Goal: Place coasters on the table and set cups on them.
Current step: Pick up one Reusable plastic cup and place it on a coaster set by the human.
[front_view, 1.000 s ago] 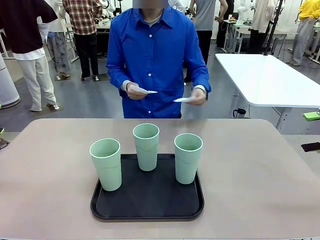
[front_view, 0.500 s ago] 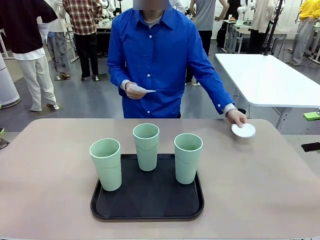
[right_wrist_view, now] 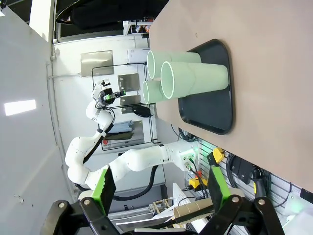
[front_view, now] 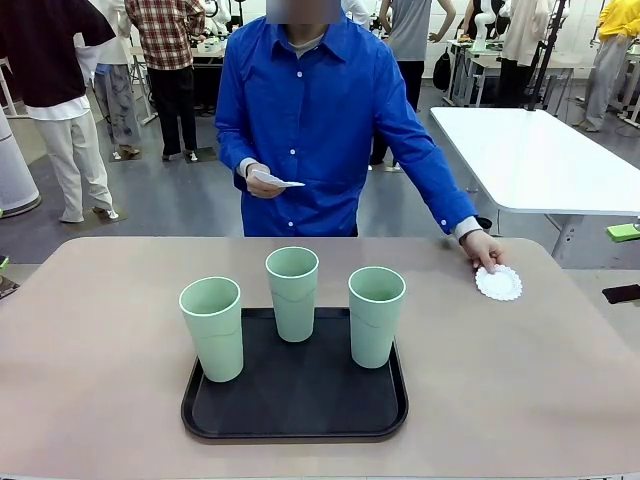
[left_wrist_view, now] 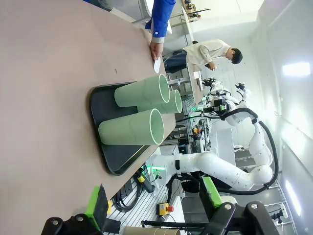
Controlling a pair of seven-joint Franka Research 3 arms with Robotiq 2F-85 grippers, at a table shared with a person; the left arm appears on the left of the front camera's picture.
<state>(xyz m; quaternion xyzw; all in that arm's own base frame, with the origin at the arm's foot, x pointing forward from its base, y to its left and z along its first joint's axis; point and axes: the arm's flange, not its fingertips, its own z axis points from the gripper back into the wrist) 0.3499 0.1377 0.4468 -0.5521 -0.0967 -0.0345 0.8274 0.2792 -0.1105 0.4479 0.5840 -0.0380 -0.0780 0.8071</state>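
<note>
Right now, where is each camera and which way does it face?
Front view: fixed on the robot's side, facing across the table at the person, whose hand touches a coaster.
Left wrist view: on the left arm, rolled sideways, looking past the open left claw at cups on a black tray.
Right wrist view: on the right arm, rolled too, past the open right claw at the same tray.
Shared: cups and tray in all three; hand and coaster in front and left wrist.
</note>
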